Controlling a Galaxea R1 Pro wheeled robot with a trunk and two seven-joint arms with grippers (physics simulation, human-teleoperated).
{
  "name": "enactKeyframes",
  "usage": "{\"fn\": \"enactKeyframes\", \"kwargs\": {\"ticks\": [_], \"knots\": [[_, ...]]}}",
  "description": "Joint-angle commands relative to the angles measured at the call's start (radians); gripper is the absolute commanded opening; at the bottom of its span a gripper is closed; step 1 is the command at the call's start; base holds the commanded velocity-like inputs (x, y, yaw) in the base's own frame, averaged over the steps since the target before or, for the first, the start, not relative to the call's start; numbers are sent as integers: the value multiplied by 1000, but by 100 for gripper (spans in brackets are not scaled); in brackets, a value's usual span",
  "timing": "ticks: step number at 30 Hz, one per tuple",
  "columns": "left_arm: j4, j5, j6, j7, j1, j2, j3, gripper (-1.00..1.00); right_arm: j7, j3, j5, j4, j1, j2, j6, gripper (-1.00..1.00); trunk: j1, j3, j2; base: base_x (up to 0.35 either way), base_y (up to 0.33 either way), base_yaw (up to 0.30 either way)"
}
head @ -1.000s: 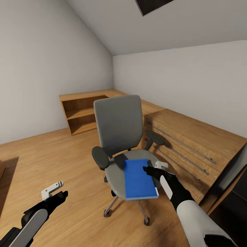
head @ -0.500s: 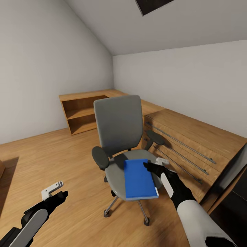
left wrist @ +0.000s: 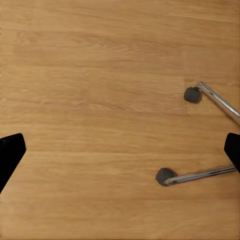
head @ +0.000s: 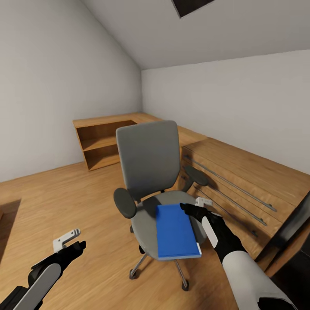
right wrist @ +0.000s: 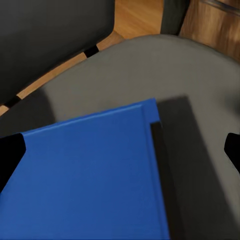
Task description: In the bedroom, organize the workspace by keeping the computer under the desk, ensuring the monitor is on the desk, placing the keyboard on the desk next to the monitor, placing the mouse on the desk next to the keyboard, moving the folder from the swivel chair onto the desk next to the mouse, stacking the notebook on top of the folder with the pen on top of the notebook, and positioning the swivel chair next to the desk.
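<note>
One blue folder (head: 174,230) lies on the swivel chair (head: 148,172), just beneath the released right pincer (head: 194,207).

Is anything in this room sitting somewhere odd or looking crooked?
One thing stands out: a blue folder lies flat on the seat of the swivel chair, its near end sticking out past the seat's front edge. The right gripper hovers open at the folder's far right corner.

Blue folder on the chair seat

The folder (right wrist: 85,170) lies flat on the grey seat of the swivel chair (right wrist: 165,70); black fingertips (right wrist: 10,155) stand spread apart above it.
</note>
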Motion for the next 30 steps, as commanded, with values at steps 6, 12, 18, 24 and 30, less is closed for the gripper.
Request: {"fn": "enactKeyframes", "kwargs": {"ticks": [6, 12, 18, 24, 30], "knots": [[5, 4, 1, 5, -1, 1, -2, 100, 6, -6, -5, -2, 0, 1, 10, 100, 0, -1, 0, -96, 65, 0], [4, 2, -1, 4, -1, 1, -1, 100, 7, -6, -8, -15, 0, 1, 17, 100, 0, 0, 0, -260, 190, -35], [4, 1, 0, 4, -1, 2, -1, 100, 7, -8, -27, -14, 0, 1, 19, 100, 0, 5, 0, -232, 200, -198], [4, 1, -1, 4, -1, 2, -1, 100, 6, -9, -121, -13, 0, -6, 22, 100, 0, 9, 0, -57, 56, -253], [4, 1, -3, 4, -1, 1, -1, 100, 6, -10, -167, -12, 0, -15, 23, 100, 0, 12, 0, -3, 3, -271]]}}
